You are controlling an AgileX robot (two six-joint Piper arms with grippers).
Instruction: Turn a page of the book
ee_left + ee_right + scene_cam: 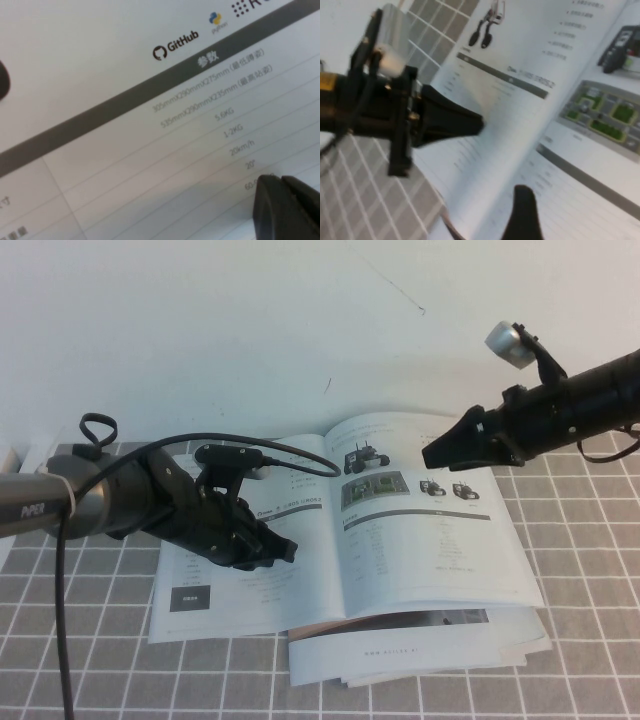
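Book pages lie open on your gray checked table cloth, atop a stack of booklets. Your left gripper presses low over the left-hand leaf (fingers look closed, holding nothing). Your right gripper hovers, fingers apart, above the page showing wheeled robots, well clear of the paper.

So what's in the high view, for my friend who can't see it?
A book lies open on a checked mat. The left gripper rests low over its left page; the right gripper, open, hovers above the right page.
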